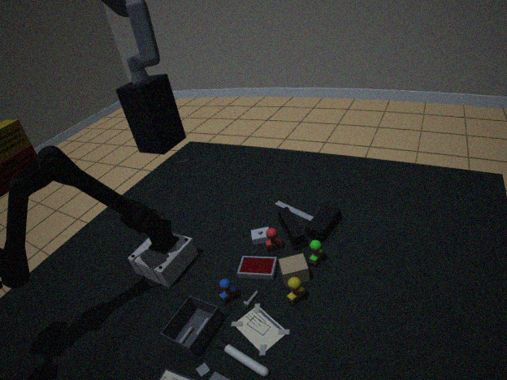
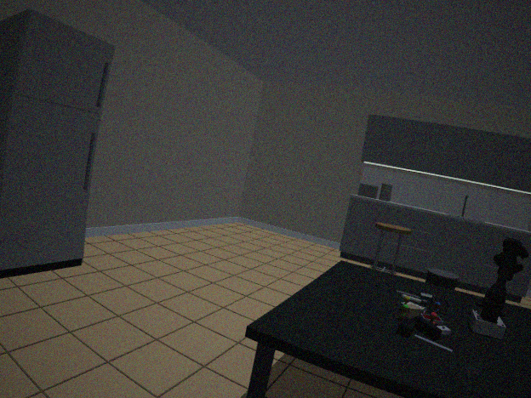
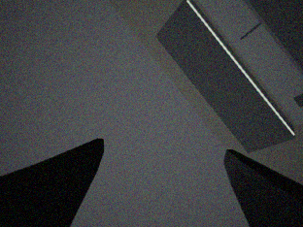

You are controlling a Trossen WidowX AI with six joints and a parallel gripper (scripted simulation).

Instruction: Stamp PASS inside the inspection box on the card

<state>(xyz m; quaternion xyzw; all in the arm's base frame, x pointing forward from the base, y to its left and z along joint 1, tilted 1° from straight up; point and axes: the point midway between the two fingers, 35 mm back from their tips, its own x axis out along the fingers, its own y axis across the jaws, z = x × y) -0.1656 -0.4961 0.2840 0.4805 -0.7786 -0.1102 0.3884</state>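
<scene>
Several small stamps stand on the bench: one with a green ball top (image 1: 315,245), one red (image 1: 271,233), one blue (image 1: 224,282) and one yellow (image 1: 293,282); their words cannot be read. The ink pad (image 1: 257,265) is red in a white-rimmed case, between the red and blue stamps. The pale card (image 1: 263,338) is taped down at its corners, with an outlined box and dark lines near its upper part; no clear print can be made out. My gripper (image 3: 164,149) is open and empty, pointing away from the bench, far from the stamps. Its fingers cannot be made out in the top and exterior views.
A beige block (image 1: 293,263) stands beside the pad. A grey open-topped tray (image 1: 210,327) holds a thin rod. A white cylinder (image 1: 245,360) lies in front of the card. Black objects (image 1: 324,221) and a pale strip (image 1: 293,209) lie behind. The arm's base sits in a grey box (image 1: 178,263).
</scene>
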